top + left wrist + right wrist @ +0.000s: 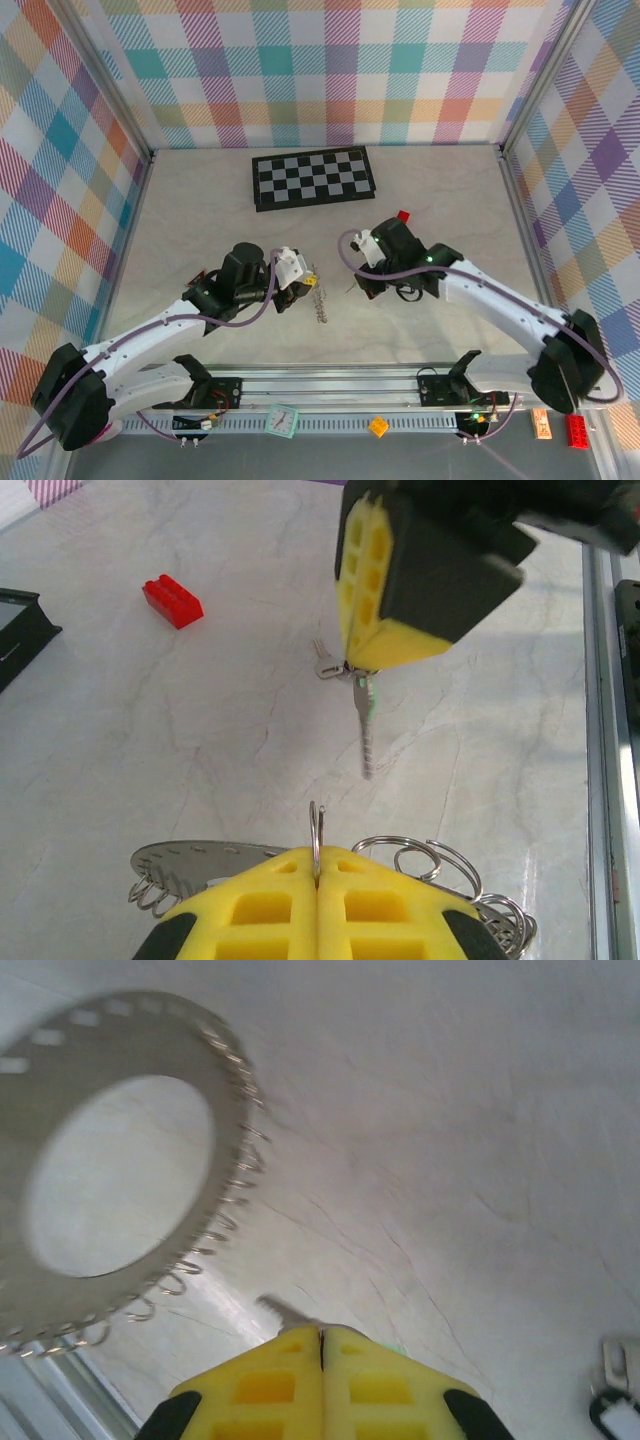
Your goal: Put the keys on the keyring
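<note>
Keyring (pixel 200 858): wide flat grey metal ring with a big central hole and small wire loops fringing the rim. Raised, one rim loop pinched in the left gripper (pixel 318 865).

Green-headed key (pixel 366 730): silver blade hanging point-down from the right gripper (pixel 352 668), at 12 o'clock of the ring and apart from it.

Small silver piece (pixel 322 666): at 9 o'clock of that key's head, identity unclear.

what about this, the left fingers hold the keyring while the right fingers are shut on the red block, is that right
Not the red block, which lies loose on the table. The right fingers are shut on a key, as the left wrist view shows. The left fingers do hold the keyring.
</note>
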{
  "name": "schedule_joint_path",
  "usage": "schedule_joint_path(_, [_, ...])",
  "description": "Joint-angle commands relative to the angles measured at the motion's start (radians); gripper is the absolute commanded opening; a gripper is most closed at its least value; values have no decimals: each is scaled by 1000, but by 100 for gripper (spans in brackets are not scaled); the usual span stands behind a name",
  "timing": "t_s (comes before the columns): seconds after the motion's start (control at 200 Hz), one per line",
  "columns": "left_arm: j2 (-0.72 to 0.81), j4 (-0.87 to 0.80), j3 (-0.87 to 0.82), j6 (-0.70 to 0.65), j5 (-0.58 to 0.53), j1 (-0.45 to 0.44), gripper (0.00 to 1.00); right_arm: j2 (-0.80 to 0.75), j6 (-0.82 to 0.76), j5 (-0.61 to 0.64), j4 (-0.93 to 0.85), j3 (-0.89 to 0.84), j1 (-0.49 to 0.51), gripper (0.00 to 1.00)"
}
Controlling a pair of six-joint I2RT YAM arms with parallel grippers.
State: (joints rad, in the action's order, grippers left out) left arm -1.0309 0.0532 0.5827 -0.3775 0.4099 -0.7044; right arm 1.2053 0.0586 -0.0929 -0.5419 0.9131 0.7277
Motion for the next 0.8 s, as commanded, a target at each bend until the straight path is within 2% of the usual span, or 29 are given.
schedule_joint_path(0.0, [20,23,43,30,0,3,0,-67,-135,-115,165,-59,2,0])
schedule_joint_path(0.125, [18,19,51,65,7,3,0,-111,-225,-220,258,-98,2,0])
schedule_joint_path(0.42, [16,17,50,112,37,3,0,-120,-239,-380,398,-127,6,0])
schedule_joint_path(0.795, [-3,39,48,126,61,3,0,-44,-260,-373,461,-98,48,0])
